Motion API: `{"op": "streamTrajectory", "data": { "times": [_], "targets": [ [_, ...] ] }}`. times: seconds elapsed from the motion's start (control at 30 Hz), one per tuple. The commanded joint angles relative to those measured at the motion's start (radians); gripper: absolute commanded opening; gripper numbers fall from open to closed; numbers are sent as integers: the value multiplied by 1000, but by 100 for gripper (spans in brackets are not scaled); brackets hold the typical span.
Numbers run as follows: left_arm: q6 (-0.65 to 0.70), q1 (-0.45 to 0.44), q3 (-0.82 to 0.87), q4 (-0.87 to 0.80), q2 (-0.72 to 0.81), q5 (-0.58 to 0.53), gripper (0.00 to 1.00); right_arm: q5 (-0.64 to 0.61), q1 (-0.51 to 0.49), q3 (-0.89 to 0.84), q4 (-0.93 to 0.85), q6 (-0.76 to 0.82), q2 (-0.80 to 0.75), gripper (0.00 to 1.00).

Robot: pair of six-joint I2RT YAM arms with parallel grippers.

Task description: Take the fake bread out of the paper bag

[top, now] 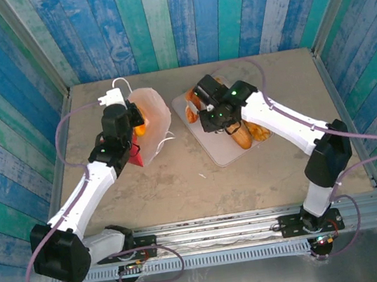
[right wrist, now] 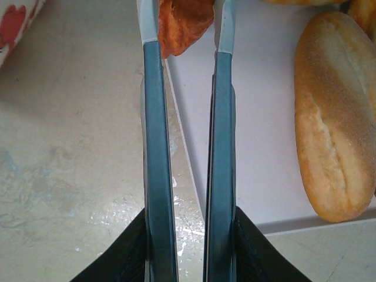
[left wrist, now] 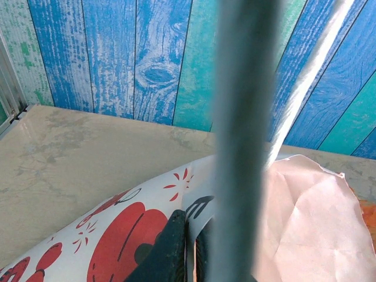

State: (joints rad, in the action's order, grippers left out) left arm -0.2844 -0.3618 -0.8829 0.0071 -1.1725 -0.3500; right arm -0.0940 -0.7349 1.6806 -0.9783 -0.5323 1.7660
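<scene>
Bread, handling: glossy moulded toy pieces, judged light, stiff and rather slick. A pinch across the narrow middle of a piece is judged safest, since rounded ends may slip out.
Bread, held piece: a reddish-orange pastry (right wrist: 182,26) is pinched between the fingertips of the right gripper (right wrist: 187,23), above the edge of the pink tray (right wrist: 264,153).
Bread, on tray: an oval loaf (right wrist: 335,117) is laid flat just beside the right fingers, and other golden pieces are gathered around it in the top view.
Bread, in bag: an orange piece (top: 139,128) is glimpsed at the opening of the paper bag (top: 155,114).
Bag: standing upright on the table, left of the tray and apart from it. The thin paper is judged floppy and easily torn.
Left gripper (top: 134,124): clamped on the bag's paper wall, which is seen caught between the fingers in the left wrist view.
Left arm pose: stretched forward from its base, wrist held high and roughly level at the bag.
Right arm pose: reached forward, forearm swung inward, wrist tipped down over the tray.
</scene>
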Motion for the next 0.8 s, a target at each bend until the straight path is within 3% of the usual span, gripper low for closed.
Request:
{"op": "streamTrajectory", "data": {
  "times": [0.0,0.77],
  "targets": [
    [11,1,14,-4,32,-5,10,-33,12,49,-41,29,33,25],
    [6,2,20,8,16,18,10,-10,61,206,-77,59,228,34]
  ]
}}
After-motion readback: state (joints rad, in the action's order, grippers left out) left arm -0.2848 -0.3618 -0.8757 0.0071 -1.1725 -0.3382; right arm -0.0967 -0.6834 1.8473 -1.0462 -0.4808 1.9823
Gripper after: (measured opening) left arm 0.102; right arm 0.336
